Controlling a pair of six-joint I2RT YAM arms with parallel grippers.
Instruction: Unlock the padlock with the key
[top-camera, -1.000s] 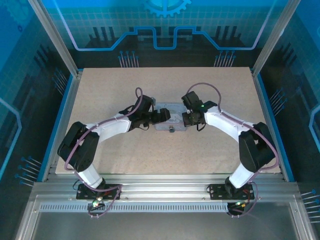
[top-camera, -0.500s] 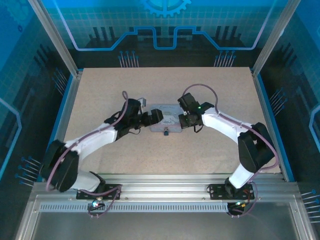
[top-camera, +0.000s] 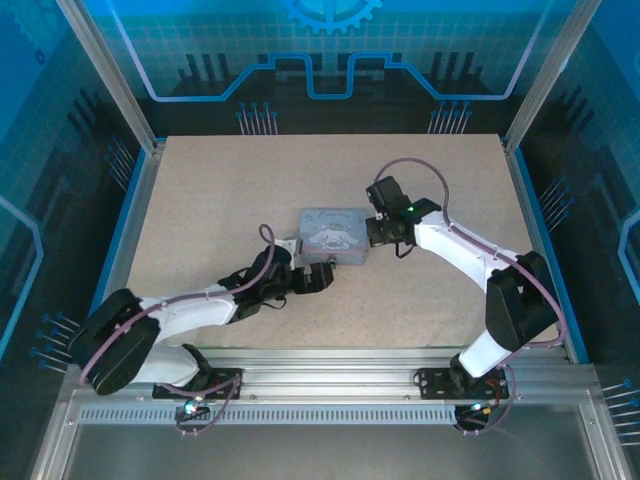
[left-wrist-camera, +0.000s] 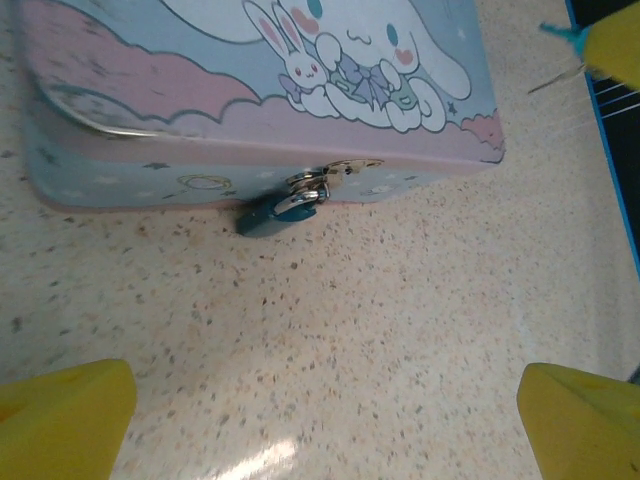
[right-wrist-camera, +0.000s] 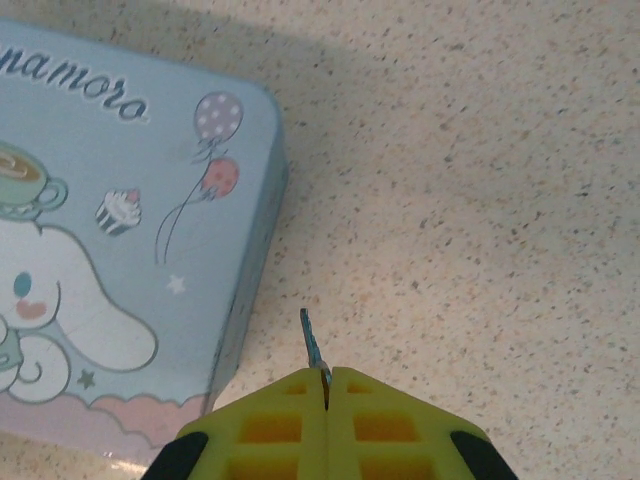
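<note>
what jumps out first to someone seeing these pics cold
The pale blue cartoon tin in the middle of the table draws the eye first, with a tiny teal padlock hooked to the clasp on its near side. At the tin's right end the right fingers are pinched shut on a thin key, while the left fingers stand wide open facing the padlock.
</note>
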